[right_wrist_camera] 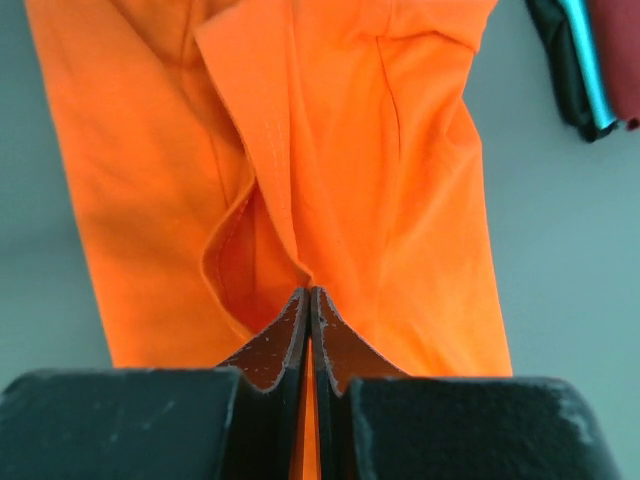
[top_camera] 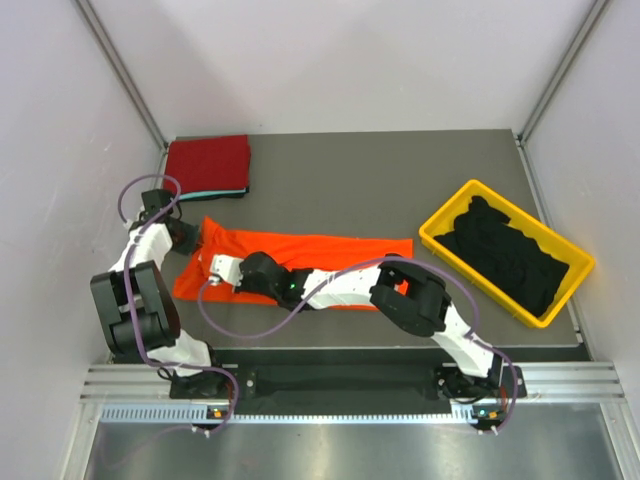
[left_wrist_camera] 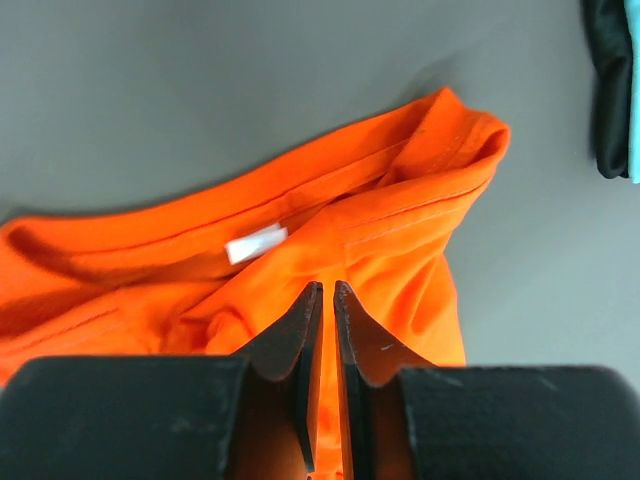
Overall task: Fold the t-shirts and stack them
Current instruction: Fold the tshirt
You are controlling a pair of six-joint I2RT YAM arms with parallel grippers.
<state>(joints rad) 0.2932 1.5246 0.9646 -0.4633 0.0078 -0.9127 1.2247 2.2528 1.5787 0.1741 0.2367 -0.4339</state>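
My left gripper [left_wrist_camera: 322, 290] has its fingers drawn down to a thin slit, and there's orange cloth right in that slit: I'm pinching the orange t-shirt [left_wrist_camera: 400, 230] close to its collar, the white label [left_wrist_camera: 256, 244] just ahead of my tips. Over on the other side, my right gripper [right_wrist_camera: 308, 293] is pressed tight, fingers flat against each other, nipping a raised fold of the same shirt where the fabric bunches up at the tips.

Out from there, the orange shirt runs as a long band across the near-middle of the grey table [top_camera: 340, 180], and both my grippers are at its left end, the left one at the far corner, the right one nearer the arm bases, close together.

Beyond that end, in the far left corner, there's a folded stack: the dark red t-shirt [top_camera: 207, 162] on top, a teal t-shirt [right_wrist_camera: 588, 60] edge under it, a black t-shirt [right_wrist_camera: 558, 50] at the bottom. It's near the orange one, not touching.

Well off to the right, the yellow bin [top_camera: 445, 207] sits at an angle with a heap of black t-shirts [top_camera: 500, 255] inside.
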